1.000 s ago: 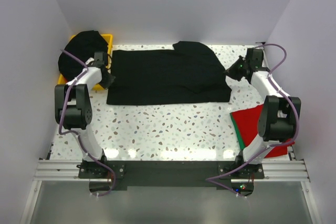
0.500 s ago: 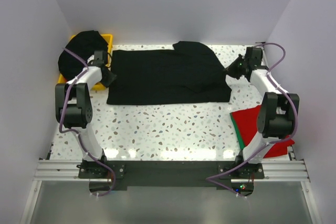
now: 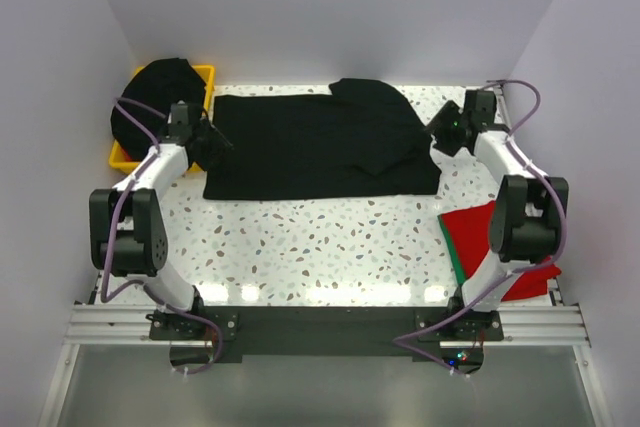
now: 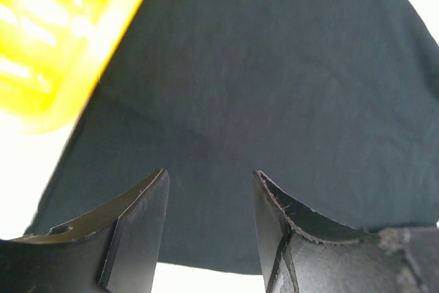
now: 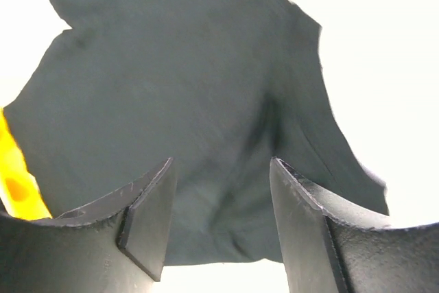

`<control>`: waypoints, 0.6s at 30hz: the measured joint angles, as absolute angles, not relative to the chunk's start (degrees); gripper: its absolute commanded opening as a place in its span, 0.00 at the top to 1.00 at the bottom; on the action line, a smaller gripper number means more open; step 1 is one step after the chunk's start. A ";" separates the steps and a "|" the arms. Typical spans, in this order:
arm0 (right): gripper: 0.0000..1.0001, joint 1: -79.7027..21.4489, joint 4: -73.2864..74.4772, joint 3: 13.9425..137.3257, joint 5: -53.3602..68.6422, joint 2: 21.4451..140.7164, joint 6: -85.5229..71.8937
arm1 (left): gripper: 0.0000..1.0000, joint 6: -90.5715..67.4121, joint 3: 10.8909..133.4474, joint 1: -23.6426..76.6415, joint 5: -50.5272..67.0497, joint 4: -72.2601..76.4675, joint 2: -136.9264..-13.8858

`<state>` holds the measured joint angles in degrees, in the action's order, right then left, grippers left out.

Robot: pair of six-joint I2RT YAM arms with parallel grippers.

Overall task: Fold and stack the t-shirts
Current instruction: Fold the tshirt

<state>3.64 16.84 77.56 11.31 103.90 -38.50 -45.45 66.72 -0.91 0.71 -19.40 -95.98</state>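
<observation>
A black t-shirt point(image 3: 315, 145) lies spread flat across the back of the table, with a fold bunched at its upper right. My left gripper point(image 3: 207, 139) hovers over its left edge, open, nothing between the fingers; the cloth point(image 4: 260, 94) fills that wrist view. My right gripper point(image 3: 437, 135) stands open at the shirt's right edge, above wrinkled black cloth point(image 5: 185, 101). A red t-shirt point(image 3: 480, 237) lies folded at the near right under the right arm. More black t-shirts point(image 3: 150, 97) are heaped in the bin.
A yellow plastic bin point(image 3: 204, 75) stands at the back left corner, its rim point(image 4: 62, 39) close to the left gripper. Speckled tabletop point(image 3: 320, 247) stretches in front of the spread shirt. Pale walls close in the back and sides.
Both grippers have opened. The left arm has shifted slightly towards the front and left; the shirt lies where it was.
</observation>
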 measured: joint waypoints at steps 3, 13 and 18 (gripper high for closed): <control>0.43 3.60 17.63 69.10 9.37 96.77 -38.24 | 0.45 -46.54 62.13 -0.54 2.52 -18.41 -93.93; 0.44 3.60 17.54 52.53 5.41 86.06 -38.17 | 0.47 -49.89 57.14 -0.47 4.82 -14.87 -93.82; 0.43 3.60 16.53 49.15 5.30 86.26 -38.41 | 0.48 -50.24 57.14 -0.47 5.98 -12.53 -96.95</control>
